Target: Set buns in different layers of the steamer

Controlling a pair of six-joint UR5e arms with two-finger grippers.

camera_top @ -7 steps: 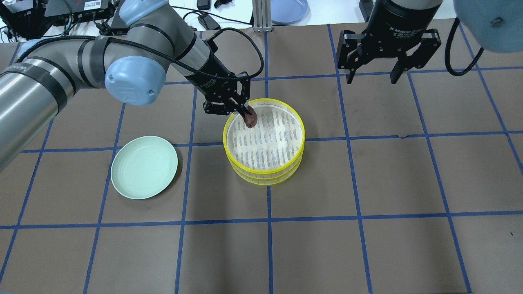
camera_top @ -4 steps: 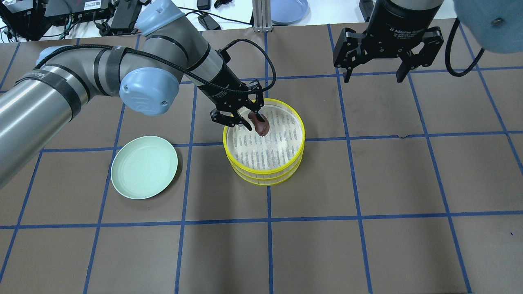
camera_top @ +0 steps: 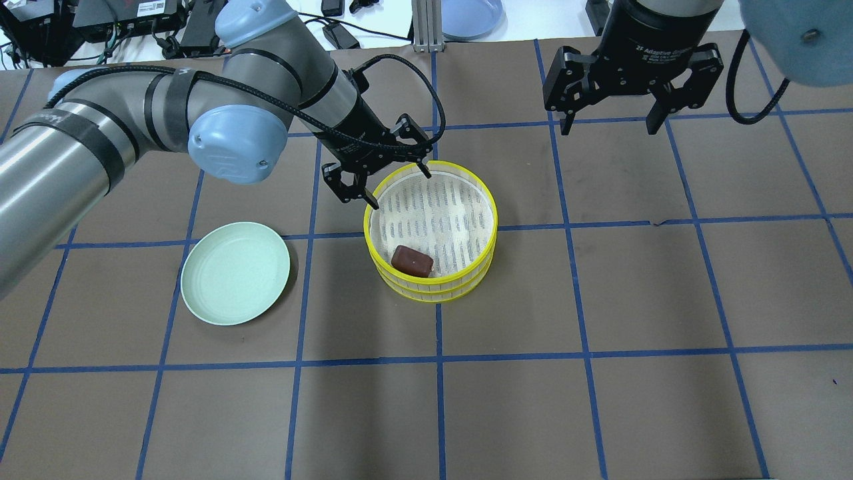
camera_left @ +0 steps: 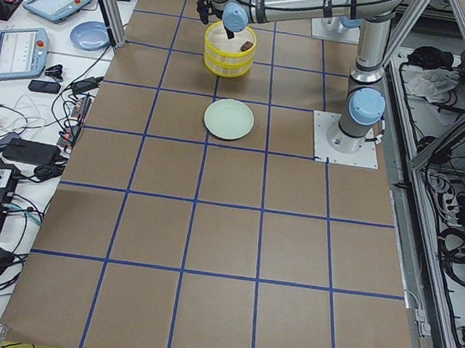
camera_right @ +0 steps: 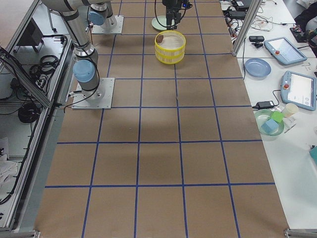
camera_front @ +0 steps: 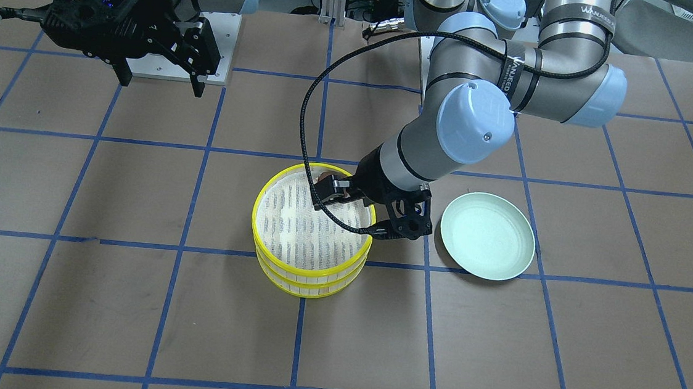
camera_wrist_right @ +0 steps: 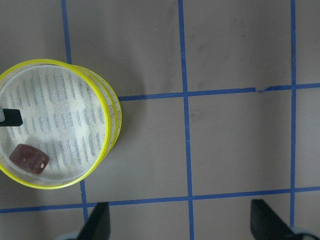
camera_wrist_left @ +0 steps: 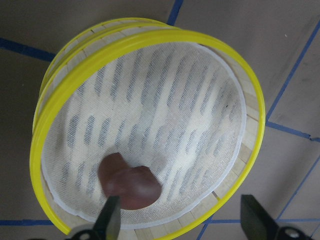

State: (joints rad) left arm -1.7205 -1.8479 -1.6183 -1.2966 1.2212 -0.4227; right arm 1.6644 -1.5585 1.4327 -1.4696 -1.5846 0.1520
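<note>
The steamer (camera_top: 494, 227) is a stack of two yellow-rimmed trays. The dark reddish-brown bun (camera_top: 412, 261) lies free on the top tray's white mesh (camera_top: 443, 210), against its rim. It also shows in the front view (camera_front: 325, 177), the left wrist view (camera_wrist_left: 129, 187) and the right wrist view (camera_wrist_right: 29, 159). My left gripper (camera_top: 400, 190) is open and empty above the opposite rim, apart from the bun. My right gripper (camera_top: 608, 128) is open and empty, high and off to the side. The cream-white bun is not in view.
An empty pale green plate (camera_top: 235, 273) lies beside the steamer on the left arm's side. The table is brown with a blue tape grid. A blue plate (camera_top: 470, 17) and cables lie beyond the table edge.
My left gripper opened and let go of the brown bun. The bun now lies at the tray's edge, and the gripper has drawn back over the opposite rim. The right gripper has barely moved.
</note>
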